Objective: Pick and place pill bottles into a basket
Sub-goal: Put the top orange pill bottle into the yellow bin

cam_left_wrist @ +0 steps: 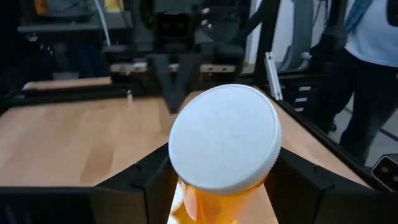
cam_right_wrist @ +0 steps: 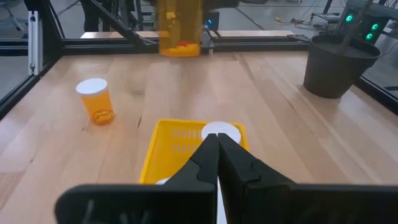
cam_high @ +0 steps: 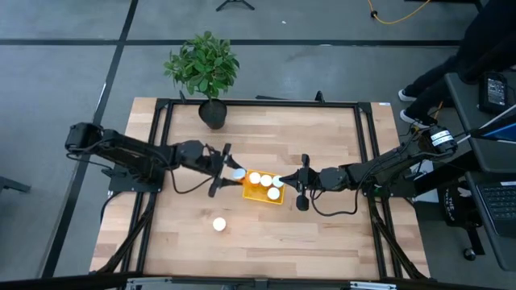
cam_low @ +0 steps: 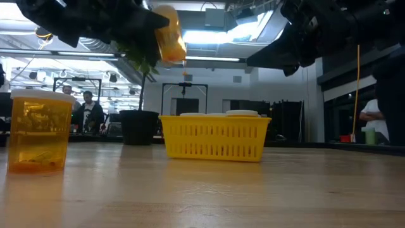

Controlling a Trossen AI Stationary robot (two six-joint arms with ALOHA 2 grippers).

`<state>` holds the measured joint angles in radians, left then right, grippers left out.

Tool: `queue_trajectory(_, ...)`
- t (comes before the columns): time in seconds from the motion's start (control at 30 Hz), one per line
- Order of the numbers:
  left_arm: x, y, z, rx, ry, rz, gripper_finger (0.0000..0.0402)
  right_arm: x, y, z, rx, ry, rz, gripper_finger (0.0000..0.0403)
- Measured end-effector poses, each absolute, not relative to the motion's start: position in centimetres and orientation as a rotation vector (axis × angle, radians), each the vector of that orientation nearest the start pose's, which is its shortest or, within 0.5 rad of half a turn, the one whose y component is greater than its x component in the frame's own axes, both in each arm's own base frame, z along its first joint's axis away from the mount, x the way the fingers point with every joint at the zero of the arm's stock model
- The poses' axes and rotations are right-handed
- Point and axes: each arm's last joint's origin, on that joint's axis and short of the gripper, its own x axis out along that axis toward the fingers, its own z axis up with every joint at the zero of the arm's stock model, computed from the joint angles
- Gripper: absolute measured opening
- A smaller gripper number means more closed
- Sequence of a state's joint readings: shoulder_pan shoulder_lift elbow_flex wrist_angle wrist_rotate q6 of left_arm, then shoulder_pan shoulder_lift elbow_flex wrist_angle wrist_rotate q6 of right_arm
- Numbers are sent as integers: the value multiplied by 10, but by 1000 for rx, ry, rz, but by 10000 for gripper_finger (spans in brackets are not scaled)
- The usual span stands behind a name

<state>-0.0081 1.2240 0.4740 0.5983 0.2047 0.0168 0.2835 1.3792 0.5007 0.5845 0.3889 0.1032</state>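
Left gripper (cam_high: 229, 171) clamped on bottle (cam_high: 239, 175), held in air just beside basket (cam_high: 251, 192), cap (cam_left_wrist: 225, 145) up; four bottles (cam_high: 266, 180) in basket; loose bottle (cam_high: 218, 224) upright on table (cam_high: 322, 153), well apart; right gripper (cam_high: 301, 184) fingers together, empty, hovering at basket's opposite side; plant (cam_high: 203, 66) at far edge

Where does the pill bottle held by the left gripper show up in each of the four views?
High view: held bottle just left of the yellow basket, at the left gripper's fingers.
Low view: upper left of centre, in the air above the basket.
Left wrist view: lower centre, white cap toward the camera, between the fingers.
Right wrist view: top centre, orange body, beyond the basket.
Shared landmark: the basket, partly visible in the left wrist view.
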Motion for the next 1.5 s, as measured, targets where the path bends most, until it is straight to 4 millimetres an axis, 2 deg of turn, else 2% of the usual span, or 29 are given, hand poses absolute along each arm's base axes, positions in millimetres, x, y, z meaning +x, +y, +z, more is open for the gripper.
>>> queue_trajectory(0.27, 250, -27, 212, 39, 112, -224, 210, 256, 63, 187, 13, 252, -118, 4)
queue_trajectory(0.6, 268, -32, 190, 17, 89, -230, 210, 256, 63, 187, 15, 247, -117, 4)
queue_trajectory(0.87, 301, -36, 180, 13, 139, -236, 210, 256, 63, 187, 15, 248, -118, 4)
queue_trajectory(1.03, 315, -37, 163, 26, 195, -239, 210, 256, 63, 187, 15, 249, -117, 4)
queue_trajectory(1.2, 317, -38, 152, 10, 238, -239, 210, 256, 63, 187, 14, 250, -117, 4)
queue_trajectory(1.5, 317, -39, 150, 51, 249, -234, 210, 256, 63, 187, 38, 249, -120, 4)
